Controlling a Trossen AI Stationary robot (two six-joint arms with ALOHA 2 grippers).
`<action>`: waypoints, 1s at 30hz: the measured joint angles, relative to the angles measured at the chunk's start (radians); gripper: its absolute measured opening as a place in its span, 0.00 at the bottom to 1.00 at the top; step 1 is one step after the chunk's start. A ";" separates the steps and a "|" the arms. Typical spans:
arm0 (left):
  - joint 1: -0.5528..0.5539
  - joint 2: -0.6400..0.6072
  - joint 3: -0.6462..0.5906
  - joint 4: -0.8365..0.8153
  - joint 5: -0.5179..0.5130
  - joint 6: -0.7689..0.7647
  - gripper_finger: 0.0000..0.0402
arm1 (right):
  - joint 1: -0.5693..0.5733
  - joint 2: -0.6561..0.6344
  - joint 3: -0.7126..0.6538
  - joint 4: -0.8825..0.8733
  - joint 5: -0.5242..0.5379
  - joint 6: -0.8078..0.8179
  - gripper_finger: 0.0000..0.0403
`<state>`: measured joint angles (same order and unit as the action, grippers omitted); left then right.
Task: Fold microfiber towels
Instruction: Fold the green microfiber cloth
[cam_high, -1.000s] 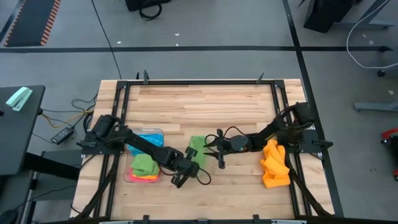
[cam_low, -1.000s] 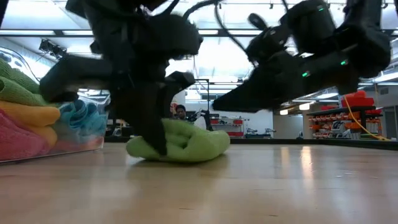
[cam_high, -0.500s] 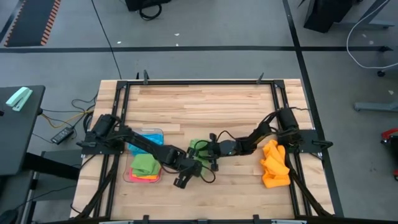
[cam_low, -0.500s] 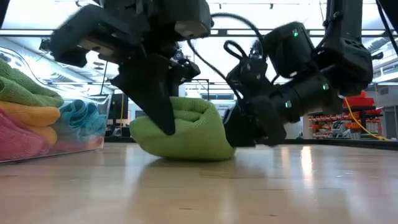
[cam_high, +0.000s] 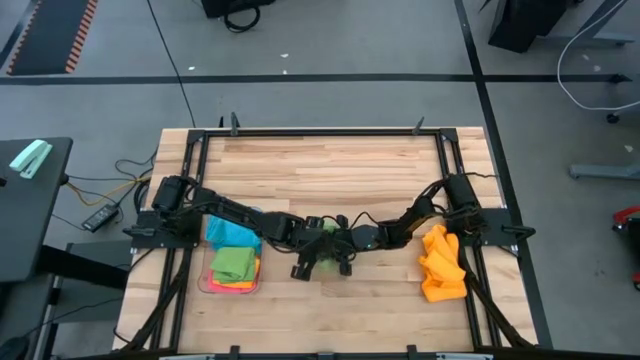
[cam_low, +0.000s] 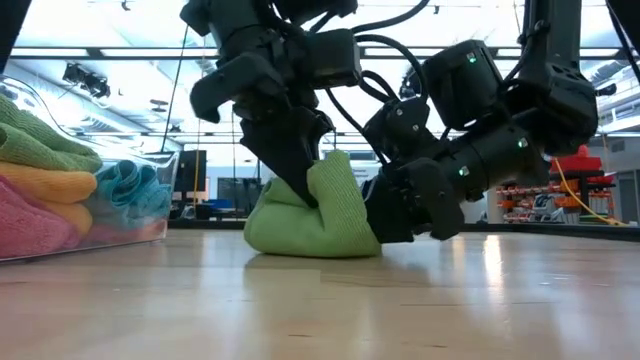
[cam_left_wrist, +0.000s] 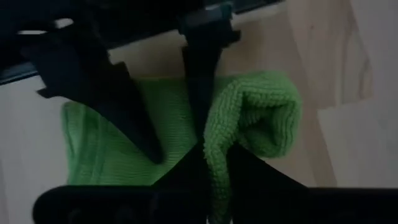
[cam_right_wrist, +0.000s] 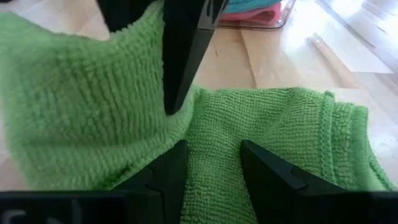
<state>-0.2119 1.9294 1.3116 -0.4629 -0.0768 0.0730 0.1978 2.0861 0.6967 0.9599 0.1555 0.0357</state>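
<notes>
The green towel (cam_low: 315, 215) lies bunched on the bare wooden table (cam_high: 330, 170), near the middle of its front half, between the two arms. The step in hand appears to be carrying one edge over to form a fold.

To do this well, the raised edge should travel fully across the anchored half before release, and the anchoring side should stay pressed flat so the cloth does not slide or roll into a lump.

The left gripper (cam_left_wrist: 214, 158) reaches in from the tray side, angled steeply down, and pinches a raised fold of the green towel between nearly closed fingers. The right gripper (cam_right_wrist: 214, 168) comes in low from the opposite side, its arm stretched nearly level above the table; its fingers stand partly apart, straddling a ridge of the same cloth.

Finished towels sit stacked in the clear tray (cam_high: 208, 285); an orange pile (cam_high: 442, 265) waits under the right arm.
</notes>
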 joint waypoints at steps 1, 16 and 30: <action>0.003 0.000 0.000 -0.001 0.014 0.014 0.10 | 0.000 -0.012 -0.001 -0.017 -0.004 -0.005 0.40; 0.007 -0.001 0.000 -0.024 0.097 0.044 0.08 | -0.006 -0.162 -0.004 -0.142 0.061 -0.041 0.40; 0.007 0.000 0.000 -0.024 0.099 0.049 0.09 | -0.178 -0.226 -0.002 -0.321 0.160 -0.058 0.40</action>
<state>-0.2047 1.9289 1.3113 -0.4873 0.0223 0.1222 0.0200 1.8599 0.6949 0.6393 0.3156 -0.0220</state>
